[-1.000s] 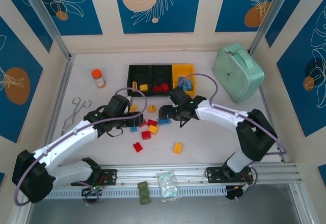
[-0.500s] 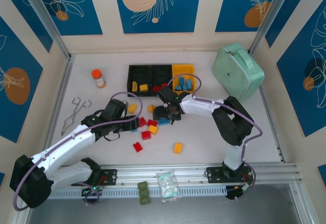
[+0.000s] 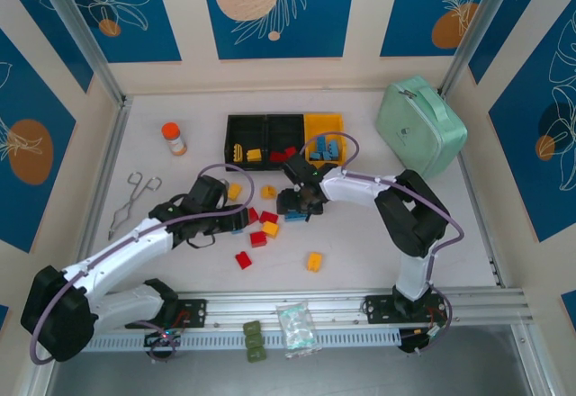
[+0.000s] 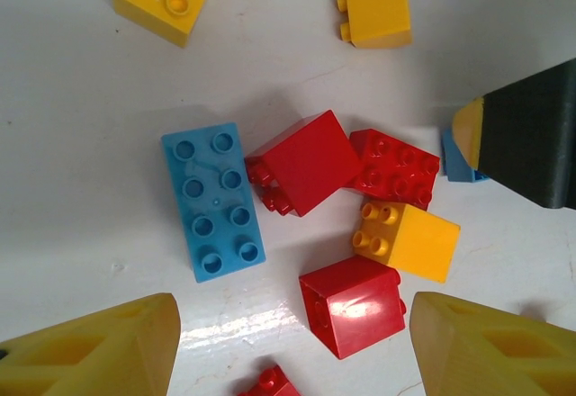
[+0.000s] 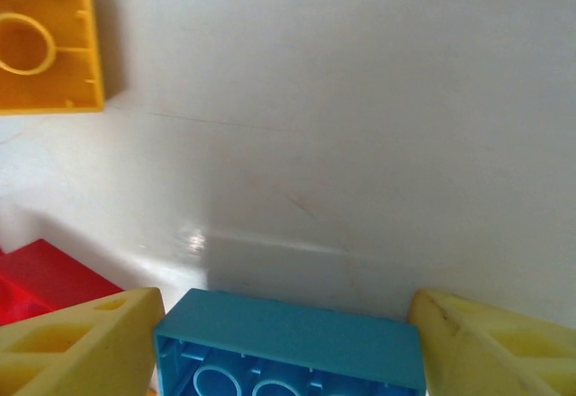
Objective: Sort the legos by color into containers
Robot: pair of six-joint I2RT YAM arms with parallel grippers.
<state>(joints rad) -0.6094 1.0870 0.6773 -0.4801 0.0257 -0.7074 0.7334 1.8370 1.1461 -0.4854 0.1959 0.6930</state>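
Blue brick (image 5: 288,346): lower half running off the bottom edge.
Red brick (image 5: 49,279): being cut by the left edge.
Small red brick (image 4: 270,383): mostly slipping below the frame.

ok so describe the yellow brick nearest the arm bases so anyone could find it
Start at the row of three bins at the back of the table and come toward the near edge, past the heap of bricks. The yellow brick lies alone there, right of a red brick; no other brick touches it.

Right gripper (image 3: 296,209) lowered toward the table, elbow drawn in; jaws narrowed, now flanking blue lego (image 5: 288,344)
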